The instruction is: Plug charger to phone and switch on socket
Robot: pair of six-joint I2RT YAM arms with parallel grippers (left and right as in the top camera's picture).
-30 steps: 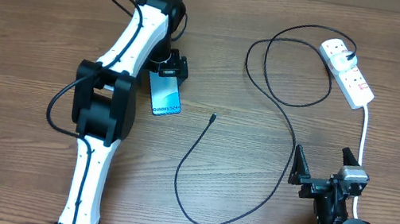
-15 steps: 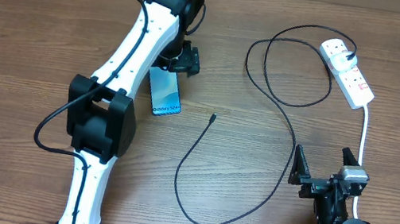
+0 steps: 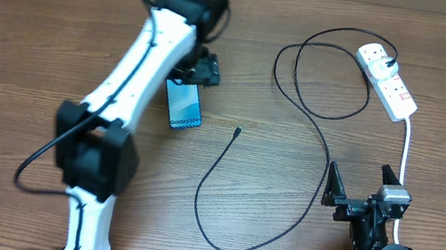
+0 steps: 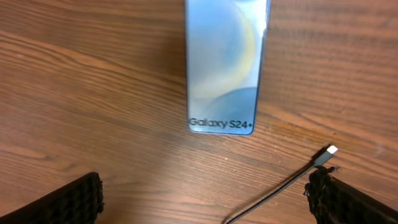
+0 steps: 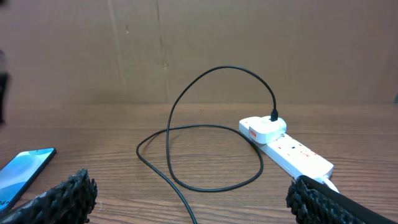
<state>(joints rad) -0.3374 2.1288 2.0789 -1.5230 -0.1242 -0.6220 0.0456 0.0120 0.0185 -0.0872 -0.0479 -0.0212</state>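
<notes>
Phone (image 3: 183, 105) lies flat on the table (image 3: 21, 39), screen up, left of centre. The left gripper (image 3: 200, 69) hangs above it. In the left wrist view the phone (image 4: 227, 62) fills the top middle with "Galaxy S24+" at its near edge, and the two dark fingers (image 4: 68, 199) sit wide apart in the bottom corners, gripping nothing.

Charger (image 3: 216, 196) curls across the middle of the table. Its connector tip (image 3: 238, 130) rests loose on the wood, near the phone's lower right corner but apart from it. The left wrist view shows that tip (image 4: 328, 151) just beside the right-hand finger.

Socket (image 3: 387, 79) sits at the far right, angled, with the charger's other end going into a white plug block (image 3: 376, 55) at its top. A white cord (image 3: 406, 145) runs from the socket down toward the right arm.

Right gripper (image 3: 363, 185) hovers high at the near right, fingers spread wide and empty. Its camera looks across at the socket (image 5: 289, 152) and the cable loop.
</notes>
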